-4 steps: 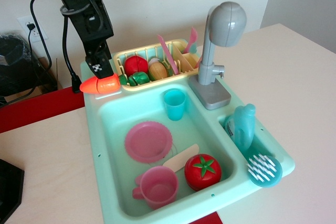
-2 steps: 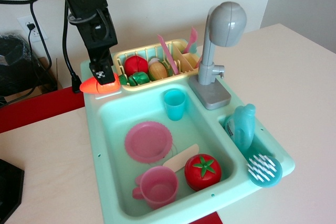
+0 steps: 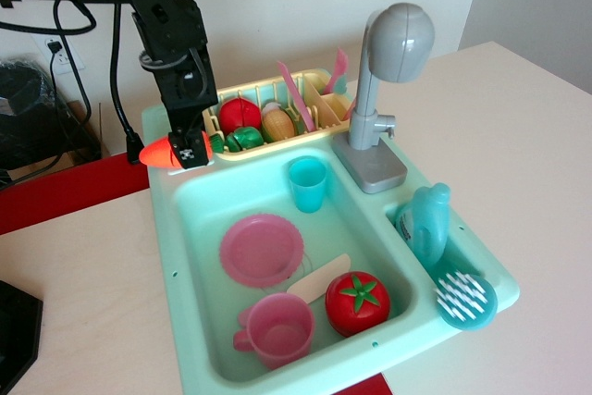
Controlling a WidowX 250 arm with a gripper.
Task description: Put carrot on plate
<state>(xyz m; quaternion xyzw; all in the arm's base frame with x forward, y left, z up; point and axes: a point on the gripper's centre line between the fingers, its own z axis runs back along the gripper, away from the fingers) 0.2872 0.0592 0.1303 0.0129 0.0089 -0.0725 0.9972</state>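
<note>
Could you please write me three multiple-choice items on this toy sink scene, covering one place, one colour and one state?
1. Where is the carrot?
A. at the sink's back left corner, at the gripper
B. on the plate
C. in the dish rack

2. What colour is the plate?
A. teal
B. yellow
C. pink

3. What lies on the plate?
A. the tomato
B. nothing
C. a cup

Key: 1 A, the carrot sits at the gripper's tip over the back left rim. 2 C, the round ridged plate in the basin is pink. 3 B, its surface is bare; the tomato and pink cup stand beside it.
</note>
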